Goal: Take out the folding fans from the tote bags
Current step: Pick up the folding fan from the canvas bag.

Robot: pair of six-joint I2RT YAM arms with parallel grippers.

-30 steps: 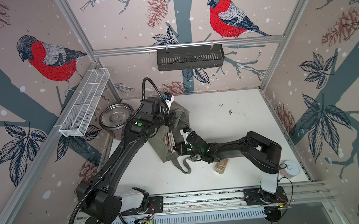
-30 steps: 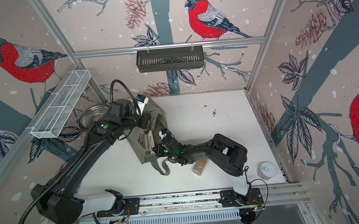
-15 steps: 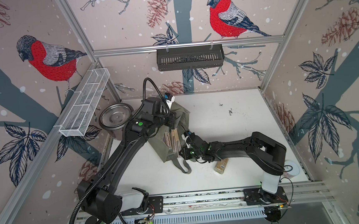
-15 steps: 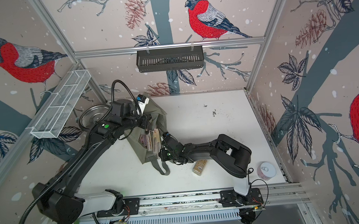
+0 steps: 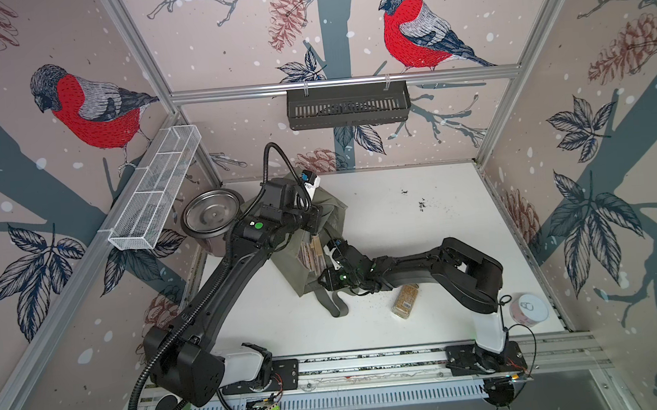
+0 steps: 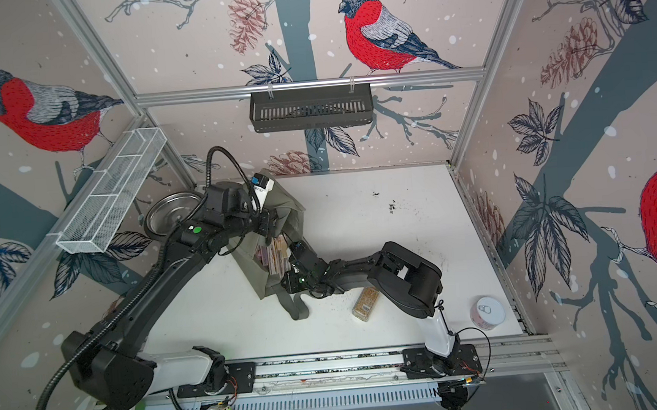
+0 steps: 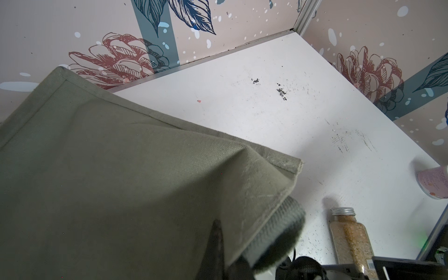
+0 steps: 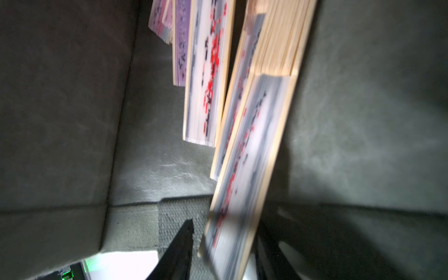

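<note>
The olive-grey tote bag [image 5: 333, 213] [image 6: 293, 210] lies tipped at the table's back left, its mouth facing the right arm. My left gripper [image 5: 313, 223] [image 7: 231, 252] is shut on the tote bag's upper rim and holds the mouth up; the cloth [image 7: 121, 169] covers most of its jaws. Several folding fans [image 5: 314, 250] [image 6: 273, 253] lie inside, with pale bamboo sticks and pink, purple or red-speckled leaves. My right gripper [image 5: 331, 246] [image 8: 225, 252] reaches into the mouth, open. One fan [image 8: 247, 169] lies between its fingers [image 8: 179, 247], with a gap beside it.
A steel pot [image 5: 211, 214] stands left of the bag. A glass spice jar [image 5: 405, 301] lies on the table under the right arm, among scattered crumbs. A pink-white can [image 5: 528, 308] sits at the front right. The bag's strap [image 5: 331, 302] trails on the table.
My right gripper has pushed a little deeper into the bag's mouth and its jaws have opened from shut. The left arm holds the bag's rim as before.
</note>
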